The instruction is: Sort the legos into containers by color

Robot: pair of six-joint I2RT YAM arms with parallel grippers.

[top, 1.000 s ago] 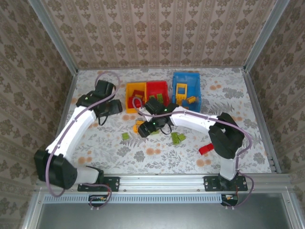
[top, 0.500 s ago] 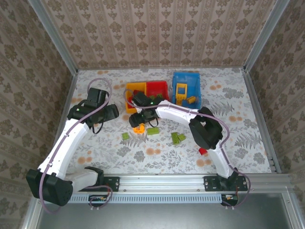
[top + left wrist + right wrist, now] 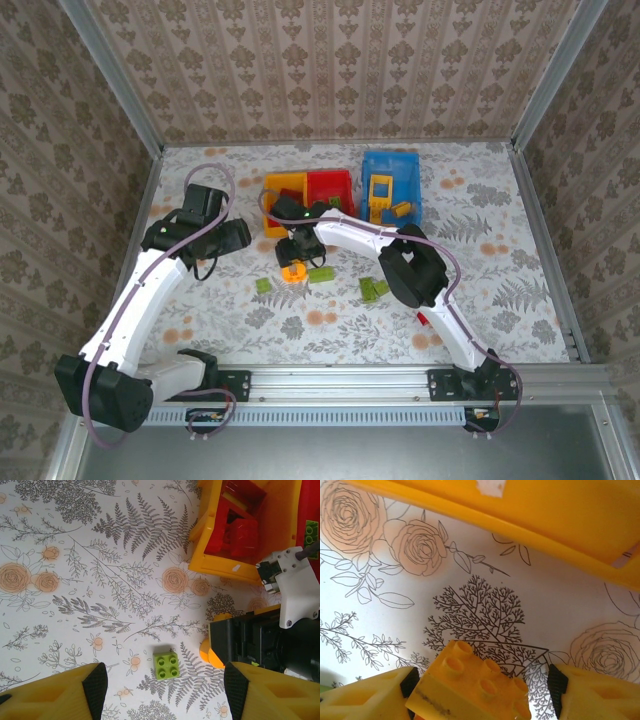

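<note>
Straddling the yellow brick with my right gripper: fingers apart, one pad against its side, a sliver of gap at the other. Nothing clamped yet! The brick looks to be down on the table, just beside the yellow bin, studs showing to my camera.

The job, as I read it: centre up and close evenly across the flat sides, not a corner, or it could twist and squirt out. It looks a touch skewed between my pads, so a slow squeeze should square it. Then lift straight, clear of that bin wall close ahead.

Where to? Red pieces lie in the yellow bin and yellow ones in the blue bin, so blue looks the right drop, a carry across the red bin.

My left gripper hangs wide apart, holding nothing, over a green brick. Best parked there, out of my right arm's path.
</note>
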